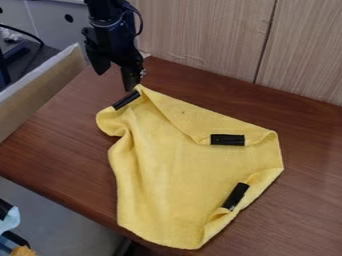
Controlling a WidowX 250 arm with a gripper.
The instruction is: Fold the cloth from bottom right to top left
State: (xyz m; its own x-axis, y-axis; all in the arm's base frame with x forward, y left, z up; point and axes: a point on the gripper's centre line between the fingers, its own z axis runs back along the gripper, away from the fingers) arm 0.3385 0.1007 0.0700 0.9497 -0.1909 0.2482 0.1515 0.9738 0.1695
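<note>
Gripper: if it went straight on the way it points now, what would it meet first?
Probably the yellow cloth's upper-left corner, near the black strip there. Depth is unclear from this angle, so the gripper might instead meet the wooden table just beside it.

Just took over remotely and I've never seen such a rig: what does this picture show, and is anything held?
This is one view, from a fixed camera looking down at a slant. The black machine at upper left is a robot arm. Its gripper, a sort of two-fingered hand, hangs over the table. The fingers stand apart, so nothing seems held, though one tip is close to the top corner of the yellow cloth. The cloth lies with some edges turned inward, and three black strips sit near its edges.
</note>
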